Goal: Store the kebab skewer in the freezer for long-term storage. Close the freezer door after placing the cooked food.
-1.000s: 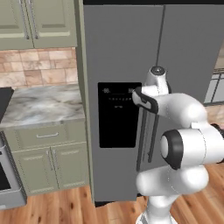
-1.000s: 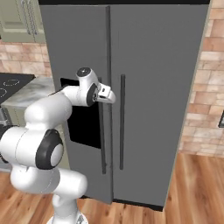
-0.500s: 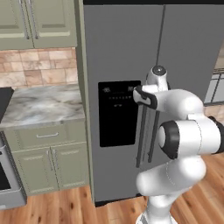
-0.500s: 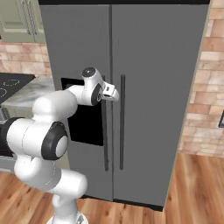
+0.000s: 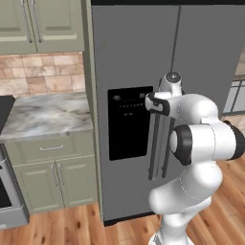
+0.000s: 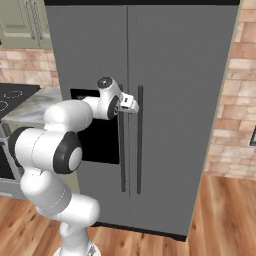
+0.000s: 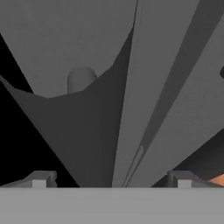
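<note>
Reaching at the closed freezer door [image 5: 129,143], the gripper [image 6: 131,104] hangs empty with its jaws spread wide, right at the upper end of the door's vertical bar handle [image 6: 121,150]. The handle's long axis runs straight down from the hand, just ahead of the fingertips.

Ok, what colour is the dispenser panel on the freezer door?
Black, set in the grey steel freezer door. The dispenser panel shows best in the left base view.
</note>
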